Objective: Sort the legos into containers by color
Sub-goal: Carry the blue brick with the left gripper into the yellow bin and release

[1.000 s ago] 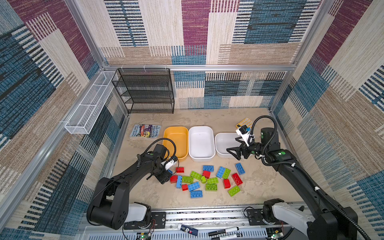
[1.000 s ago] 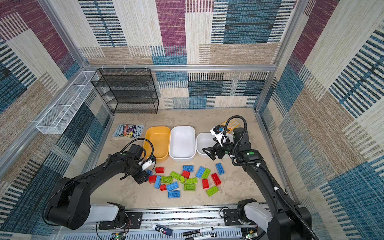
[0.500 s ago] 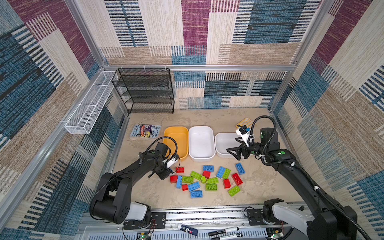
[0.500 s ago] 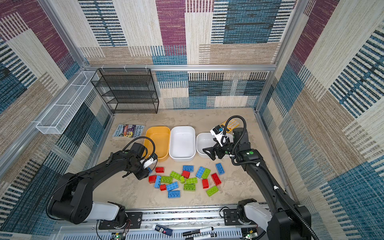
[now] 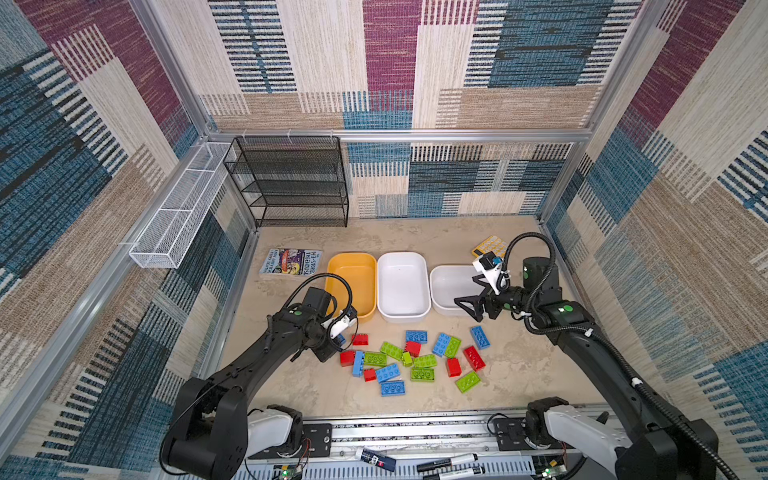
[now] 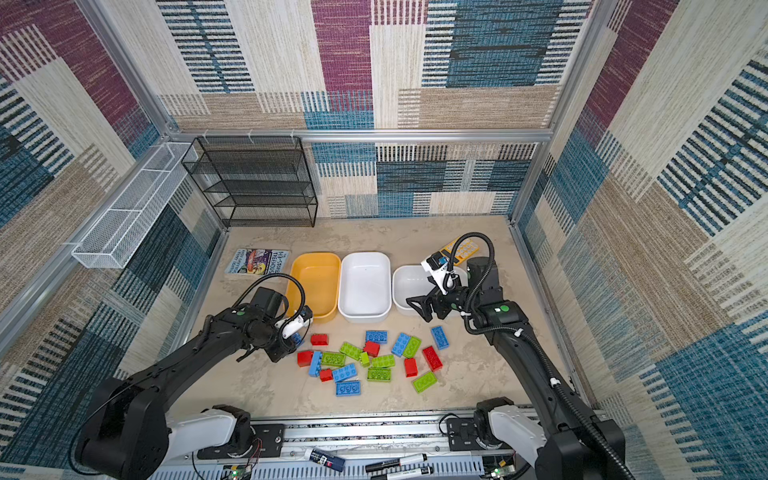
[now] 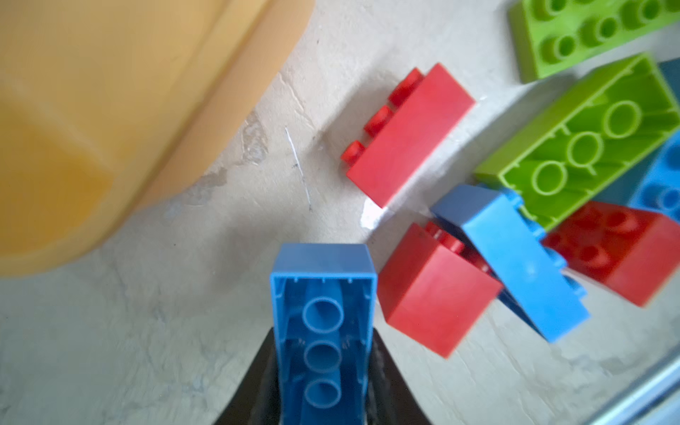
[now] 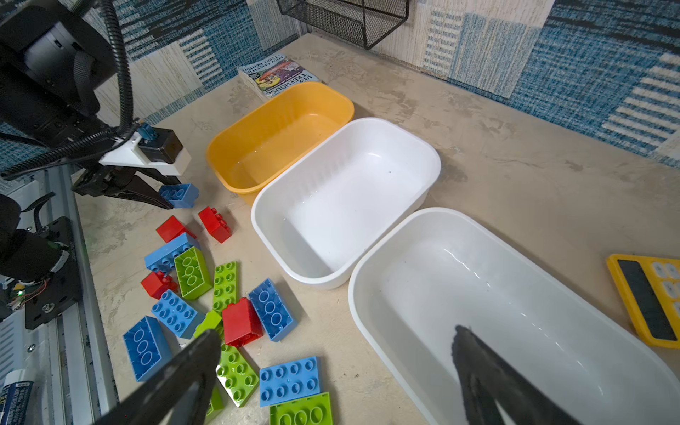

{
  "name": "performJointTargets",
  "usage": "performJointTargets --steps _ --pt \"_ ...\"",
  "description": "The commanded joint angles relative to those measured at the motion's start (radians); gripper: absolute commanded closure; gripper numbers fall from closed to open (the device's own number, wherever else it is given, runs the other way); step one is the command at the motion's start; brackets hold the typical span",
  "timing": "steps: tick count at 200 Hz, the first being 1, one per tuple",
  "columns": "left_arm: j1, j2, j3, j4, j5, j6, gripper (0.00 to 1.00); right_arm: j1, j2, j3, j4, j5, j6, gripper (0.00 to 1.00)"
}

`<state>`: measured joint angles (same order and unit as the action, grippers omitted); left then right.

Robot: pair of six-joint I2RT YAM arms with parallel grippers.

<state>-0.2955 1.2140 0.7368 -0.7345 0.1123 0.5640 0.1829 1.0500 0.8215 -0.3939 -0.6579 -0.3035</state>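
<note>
My left gripper [image 7: 323, 333] is shut on a blue lego [image 7: 323, 294], held by its long sides with the hollow underside facing the wrist camera. It is low over the floor, near the yellow container's [image 5: 352, 254] front corner. In both top views this gripper [image 5: 337, 340] [image 6: 294, 340] sits at the left end of the loose red, blue and green legos [image 5: 415, 361]. Two white containers [image 5: 402, 254] [image 5: 440, 272] stand right of the yellow one, and all three show no bricks inside. My right gripper [image 5: 467, 309] [image 8: 335, 333] hangs open and holds nothing, over the near rim of the right white container [image 8: 368, 257].
A book [image 5: 291, 262] lies left of the yellow container and a yellow calculator [image 5: 490, 245] behind the right white one. A black mesh rack [image 5: 291, 183] and a white wire basket [image 5: 178, 212] stand at the back left. Markers [image 5: 449, 461] lie on the front rail.
My left gripper's jaws have closed on the blue lego, with the hand staying in nearly the same spot. The right arm has not moved.
</note>
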Motion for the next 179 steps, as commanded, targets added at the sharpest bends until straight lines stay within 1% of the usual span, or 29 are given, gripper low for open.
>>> performJointTargets --steps 1,21,34,46,70,97,120,156,179 --pt "0.0 -0.067 0.058 -0.167 0.021 0.019 0.72 0.001 -0.003 0.009 -0.002 -0.043 0.004 0.01" --pt "0.001 -0.117 0.139 -0.219 0.008 0.02 0.7 0.001 0.006 0.028 -0.004 -0.052 0.009 0.01" --pt "0.003 -0.085 0.201 -0.207 -0.004 -0.006 0.7 0.001 0.019 0.046 -0.002 -0.058 0.01 0.01" --pt "0.004 -0.005 0.282 -0.188 -0.024 -0.047 0.7 0.001 0.032 0.061 0.003 -0.065 0.016 0.01" --pt "0.006 0.178 0.44 -0.136 -0.081 -0.188 0.7 0.001 0.044 0.08 0.026 -0.069 0.041 0.01" --pt "0.006 0.343 0.547 -0.017 -0.166 -0.38 0.7 0.001 0.041 0.084 0.028 -0.066 0.047 0.01" --pt "0.006 0.491 0.643 0.007 -0.227 -0.527 0.7 0.001 0.04 0.091 0.023 -0.05 0.047 0.01" --pt "0.006 0.685 0.777 0.012 -0.298 -0.655 0.7 0.001 0.04 0.1 0.016 -0.032 0.052 0.01" --pt "0.006 0.774 0.839 0.012 -0.311 -0.695 0.7 0.001 0.039 0.096 0.016 -0.023 0.055 0.01"
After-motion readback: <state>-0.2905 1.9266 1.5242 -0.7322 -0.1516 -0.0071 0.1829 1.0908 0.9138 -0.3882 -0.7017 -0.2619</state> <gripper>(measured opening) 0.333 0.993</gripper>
